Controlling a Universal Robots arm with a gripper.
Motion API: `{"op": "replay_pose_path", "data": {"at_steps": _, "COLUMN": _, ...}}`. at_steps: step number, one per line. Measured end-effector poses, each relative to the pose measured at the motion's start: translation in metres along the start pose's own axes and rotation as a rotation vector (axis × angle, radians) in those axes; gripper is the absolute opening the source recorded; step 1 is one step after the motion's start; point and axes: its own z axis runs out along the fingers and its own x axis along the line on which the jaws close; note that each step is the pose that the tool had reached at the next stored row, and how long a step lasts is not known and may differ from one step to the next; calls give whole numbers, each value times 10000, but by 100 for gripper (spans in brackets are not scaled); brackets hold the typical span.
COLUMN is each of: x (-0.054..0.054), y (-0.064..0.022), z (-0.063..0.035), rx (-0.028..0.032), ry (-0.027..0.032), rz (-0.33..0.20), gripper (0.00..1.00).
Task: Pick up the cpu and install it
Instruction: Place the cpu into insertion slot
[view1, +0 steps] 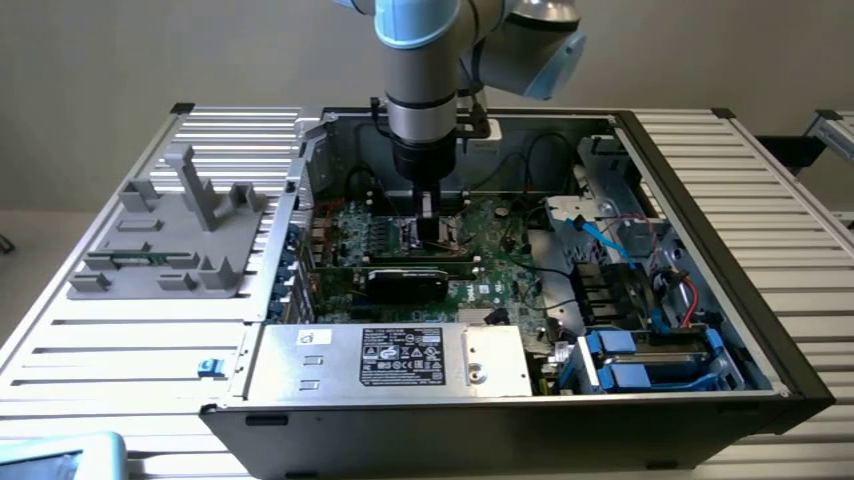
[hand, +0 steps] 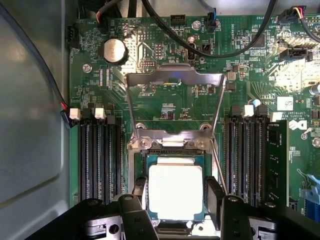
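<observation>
Single arm, so no choice of side. In the exterior view the gripper (view1: 430, 232) sits in the middle of the frame, a little toward the exterior view's left. It reaches straight down from the upper centre into the open computer case (view1: 787, 385) on the worktop (view1: 747, 150). In the wrist view the cpu (hand: 176, 192) lies directly between the two fingers (hand: 140, 192), silver-beige lid facing the camera, green substrate rim showing round it. The dark pads meet two opposite edges of the substrate with no gap visible on either side; read as gripper closed on the cpu. The chip is close to square, so no long axis to speak of. Its edges run parallel to the socket (hand: 172, 142) frame and to the memory slots (hand: 97, 155) that flank the socket on both sides. Key relation: the cpu sits squarely over the socket opening, centred, no visible skew. The load plate (hand: 173, 80) stands swung open on the far side of the socket from the gripper, lying back over the motherboard (hand: 165, 112); nothing covers the chip. Cannot tell whether the cpu is seated in the socket or held just above it, since height is not readable from either view. Judgement: pick done, placement in hand, load plate not yet shut.
</observation>
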Motion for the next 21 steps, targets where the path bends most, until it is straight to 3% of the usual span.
{"op": "replay_pose_path", "data": {"at_steps": 7, "x": -2, "y": -11, "z": 10, "rx": -78, "ry": -1, "rz": 7, "gripper": 55}}
{"op": "replay_pose_path", "data": {"at_steps": 21, "x": -11, "y": -21, "z": 19, "rx": -84, "ry": 25, "rz": 33, "gripper": 55}}
